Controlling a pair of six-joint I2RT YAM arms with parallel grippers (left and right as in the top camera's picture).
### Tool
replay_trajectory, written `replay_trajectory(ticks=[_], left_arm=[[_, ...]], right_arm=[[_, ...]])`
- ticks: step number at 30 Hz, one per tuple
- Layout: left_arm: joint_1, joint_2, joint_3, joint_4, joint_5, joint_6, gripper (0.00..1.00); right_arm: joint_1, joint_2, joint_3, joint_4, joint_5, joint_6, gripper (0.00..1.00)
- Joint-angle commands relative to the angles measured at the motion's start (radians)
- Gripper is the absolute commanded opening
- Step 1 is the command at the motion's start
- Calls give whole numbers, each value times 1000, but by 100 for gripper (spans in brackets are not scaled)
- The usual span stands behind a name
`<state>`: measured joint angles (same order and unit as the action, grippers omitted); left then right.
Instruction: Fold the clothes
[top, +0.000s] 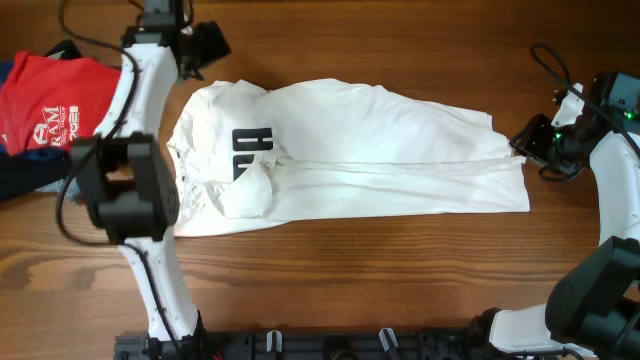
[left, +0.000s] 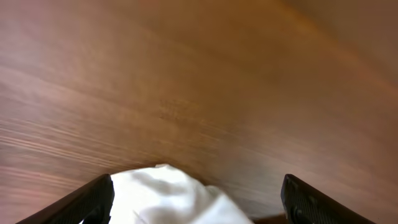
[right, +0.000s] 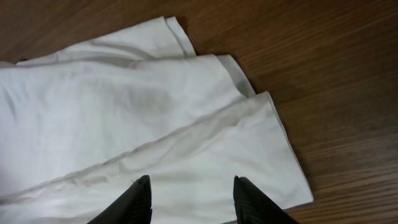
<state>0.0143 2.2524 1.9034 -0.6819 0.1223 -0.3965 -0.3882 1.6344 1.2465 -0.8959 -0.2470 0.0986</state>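
A white T-shirt (top: 360, 150) with a black print lies folded lengthwise across the middle of the wooden table, collar end to the left, hem to the right. My left gripper (top: 210, 45) is open above the shirt's far left corner; in the left wrist view a bump of white cloth (left: 168, 196) shows between its spread fingers (left: 196, 202). My right gripper (top: 525, 140) is open at the shirt's right hem; in the right wrist view its fingers (right: 191, 202) hover over the layered hem edges (right: 249, 118), holding nothing.
A red garment with white lettering (top: 50, 100) lies over dark clothing at the table's far left edge. Cables (top: 550, 70) run near the right arm's base. Bare wood shows in front of and behind the shirt.
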Motion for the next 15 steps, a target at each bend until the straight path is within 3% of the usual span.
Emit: replay_trajectory(ticks=[1, 7, 10, 13, 15], left_arm=[[-4, 103, 20, -34, 68, 27, 84], [-19, 165, 20, -102, 60, 61, 80], [-19, 165, 20, -131, 60, 61, 59], [-16, 162, 20, -162, 60, 61, 6], [-15, 147, 20, -194, 60, 60, 4]], right_arm=[[-2, -2, 12, -10, -21, -17, 43], [-2, -2, 12, -13, -21, -16, 43], [-2, -2, 12, -14, -21, -17, 43], [-2, -2, 12, -12, -20, -17, 43], [-2, -2, 12, -9, -20, -22, 42]])
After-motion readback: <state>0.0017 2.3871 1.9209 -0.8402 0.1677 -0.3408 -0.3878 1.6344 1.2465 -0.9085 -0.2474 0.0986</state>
